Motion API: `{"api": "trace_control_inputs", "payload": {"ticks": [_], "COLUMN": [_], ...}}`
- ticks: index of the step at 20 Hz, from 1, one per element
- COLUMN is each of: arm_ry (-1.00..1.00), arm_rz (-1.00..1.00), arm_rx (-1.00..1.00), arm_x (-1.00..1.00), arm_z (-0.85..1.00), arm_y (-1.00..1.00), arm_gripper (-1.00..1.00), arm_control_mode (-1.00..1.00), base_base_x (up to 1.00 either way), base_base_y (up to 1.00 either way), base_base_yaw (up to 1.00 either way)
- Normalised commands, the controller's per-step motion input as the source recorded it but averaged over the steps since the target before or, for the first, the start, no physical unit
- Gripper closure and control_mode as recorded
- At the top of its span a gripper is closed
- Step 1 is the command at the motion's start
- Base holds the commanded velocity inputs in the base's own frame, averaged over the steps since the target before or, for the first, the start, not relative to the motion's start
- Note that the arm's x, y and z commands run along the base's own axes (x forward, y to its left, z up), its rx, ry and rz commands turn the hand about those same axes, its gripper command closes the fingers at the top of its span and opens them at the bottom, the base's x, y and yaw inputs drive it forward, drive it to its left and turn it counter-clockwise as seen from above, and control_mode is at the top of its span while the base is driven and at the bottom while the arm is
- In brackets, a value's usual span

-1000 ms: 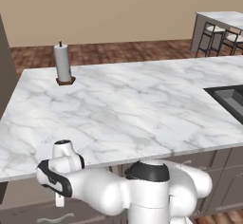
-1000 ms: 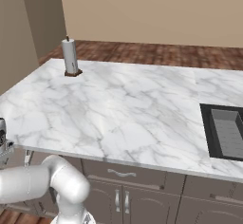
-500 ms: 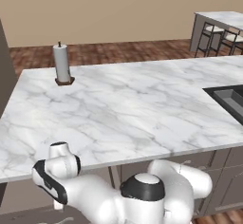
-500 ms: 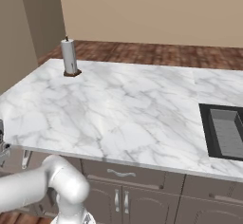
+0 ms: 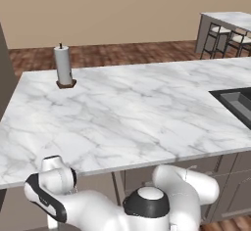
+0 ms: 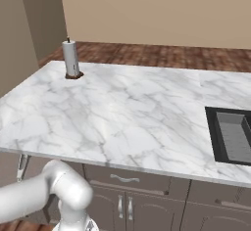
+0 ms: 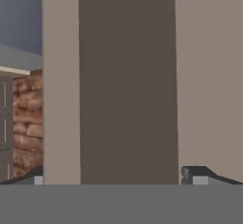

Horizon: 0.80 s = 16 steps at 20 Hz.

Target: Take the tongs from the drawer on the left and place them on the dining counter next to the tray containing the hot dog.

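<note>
A big marble-topped island (image 5: 127, 112) takes up most of both base views, white with grey veins. On it, a paper towel roll (image 5: 63, 66) stands upright on a little brown base up around 10 o'clock on the slab, near the far left corner; from the right base view it's the same roll (image 6: 71, 58) at about 11. At 3 o'clock there's a dark sink (image 6: 234, 138) sunk into the top. Way back at 1 o'clock in the left base view you can just catch the dining counter (image 5: 226, 18) with a couple of black-framed stools (image 5: 218, 36) tucked against it. Can't make out a tray or tongs from here.

Under the island's front edge sits a drawer (image 6: 125, 178) with a curved silver handle, cabinet doors with upright handles below it.

The arm is folded down low and swung off to the left, elbow bulging at 6 o'clock in the left base view, wrist dropped below the slab's near-left edge. The gripper (image 7: 121, 175) has its jaws spread wide with nothing between them, and it's staring straight at a flat dark grey-brown panel (image 7: 127, 80) with paler panels either side. Brick-ish flooring peeks in at 9 o'clock there.
</note>
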Motion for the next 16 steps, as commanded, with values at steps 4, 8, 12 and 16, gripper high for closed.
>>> {"api": "trace_control_inputs", "payload": {"ticks": [4, 8, 12, 16], "arm_ry": [0.01, 0.02, 0.02, 0.00], "arm_rz": [0.00, 0.00, 0.00, 0.00], "arm_rx": [0.00, 0.00, 0.00, 0.00], "arm_x": [-0.65, -0.62, -0.71, -0.77], "arm_z": [-0.32, -0.34, -0.37, -0.31], "arm_y": [0.38, 0.34, 0.32, 0.28], "arm_gripper": [-1.00, -1.00, -1.00, -1.00], "arm_control_mode": [-1.00, -1.00, -1.00, -1.00], "base_base_x": [0.00, 0.00, 0.00, 0.00], "base_base_y": [0.00, 0.00, 0.00, 0.00], "base_base_yaw": [0.00, 0.00, 0.00, 0.00]}}
